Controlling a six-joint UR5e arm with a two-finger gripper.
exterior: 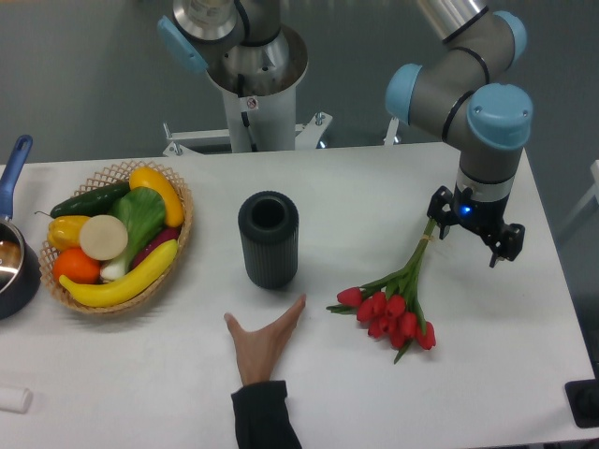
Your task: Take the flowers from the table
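Observation:
The flowers [393,313], a tied bunch of red tulips with long green stems, lie on the white table [374,187] at the right. The blooms point toward the front and the stem ends [426,241] point toward the back right. My gripper [473,229] hangs over the table just right of the stem ends. Its two dark fingers stand wide apart, open, with nothing between them. The left finger [438,213] is next to the stem tips; I cannot tell whether it touches them.
A dark ribbed cylindrical vase [269,238] stands mid-table. A wicker basket [182,234] of fruit and vegetables sits at the left, with a blue-handled pot [14,262] beyond it. A person's hand [264,341] rests on the table front, left of the blooms.

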